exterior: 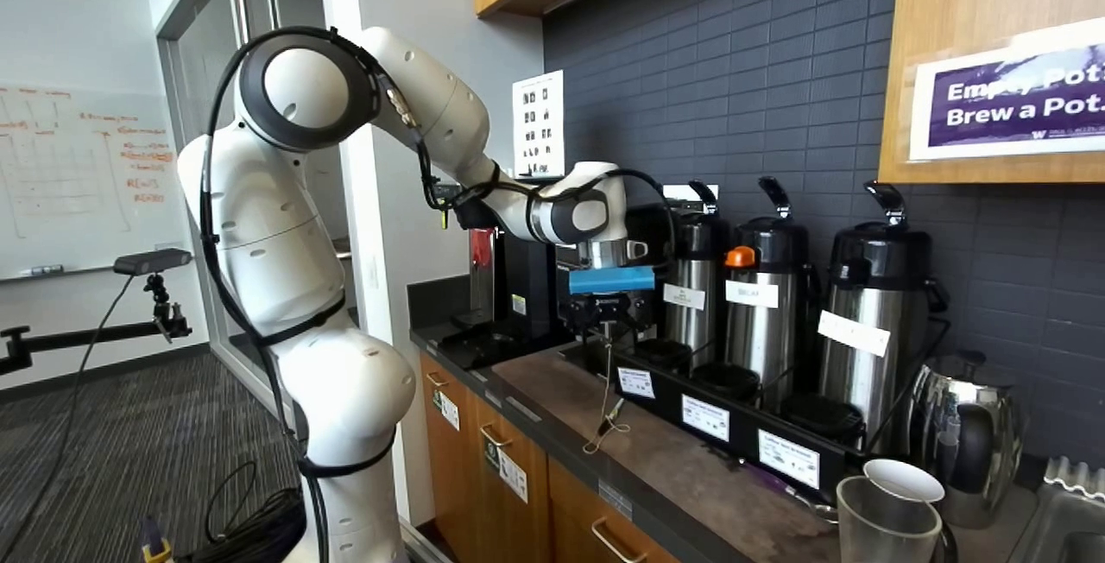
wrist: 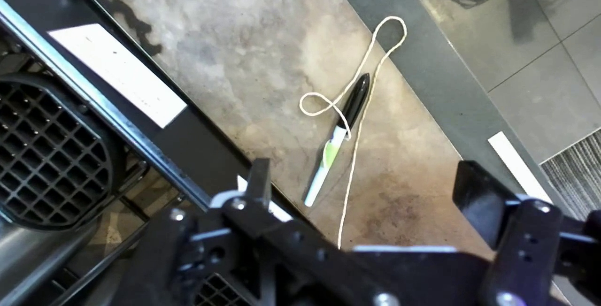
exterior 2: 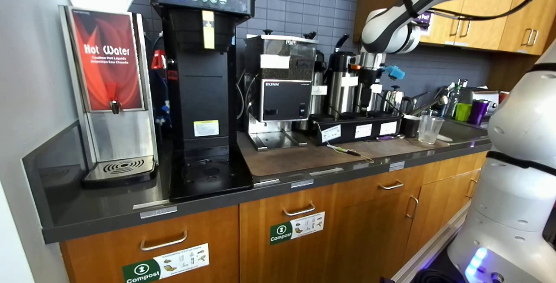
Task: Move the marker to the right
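The marker lies on the brown counter mat, with a black cap and a white and green barrel. It shows in the wrist view (wrist: 330, 152) and in both exterior views (exterior: 611, 417) (exterior 2: 346, 150). A thin pale string (wrist: 355, 156) loops at the marker's cap; its far end passes out of sight behind the gripper body. My gripper (wrist: 366, 180) is open and empty, with fingers wide apart. In both exterior views the gripper (exterior: 607, 330) (exterior 2: 365, 103) points down, well above the counter. In the wrist view the marker lies beyond the fingertips, nearer the left finger.
A black rack (exterior: 727, 419) with steel coffee dispensers (exterior: 764, 321) stands along the wall beside the marker. A clear glass (exterior: 885, 520), a white-rimmed mug (exterior: 904, 481) and a steel pot (exterior: 962, 433) stand at its end. A coffee grinder (exterior 2: 280, 100) stands at the opposite end.
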